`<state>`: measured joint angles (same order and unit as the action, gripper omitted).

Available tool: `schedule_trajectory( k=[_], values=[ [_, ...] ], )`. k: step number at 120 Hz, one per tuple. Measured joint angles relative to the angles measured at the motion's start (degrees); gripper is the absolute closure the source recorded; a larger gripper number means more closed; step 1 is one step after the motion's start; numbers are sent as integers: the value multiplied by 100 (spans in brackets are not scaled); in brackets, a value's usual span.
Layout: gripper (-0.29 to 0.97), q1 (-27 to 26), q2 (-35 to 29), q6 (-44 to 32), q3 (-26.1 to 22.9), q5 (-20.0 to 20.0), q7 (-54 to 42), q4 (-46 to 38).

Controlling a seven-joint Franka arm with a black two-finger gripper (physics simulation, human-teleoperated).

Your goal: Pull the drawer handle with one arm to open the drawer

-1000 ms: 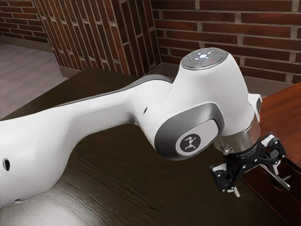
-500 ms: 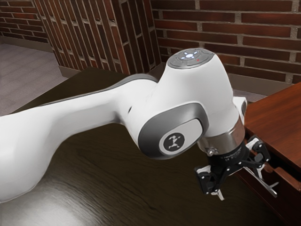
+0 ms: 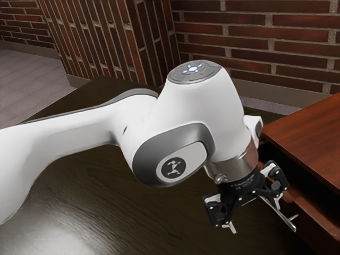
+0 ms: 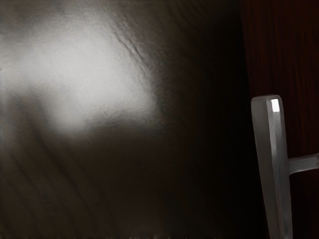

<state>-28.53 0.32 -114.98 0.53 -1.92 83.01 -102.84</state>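
A reddish-brown wooden cabinet stands at the exterior view's right. Its drawer sticks out a little from the cabinet, with a dark gap under the top. A silver bar handle runs along the drawer front. My black gripper is at the handle's upper end, its fingers spread wide. In the wrist view the handle runs close beside the hand, with its post reaching to the drawer front.
The cabinet rests on a dark wooden table that reflects light. A brick wall rises behind it. My white arm spans the view from the left, above the table.
My arm and gripper have moved toward the exterior view's left and slightly down. The handle and drawer front have come along, so the drawer stands further out of the cabinet.
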Motion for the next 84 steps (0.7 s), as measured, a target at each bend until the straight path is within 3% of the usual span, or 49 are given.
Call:
schedule_trajectory(
  k=[84],
  values=[
    [0, 25, -1105, -195, 0, -52, 17, -1265]
  ],
)
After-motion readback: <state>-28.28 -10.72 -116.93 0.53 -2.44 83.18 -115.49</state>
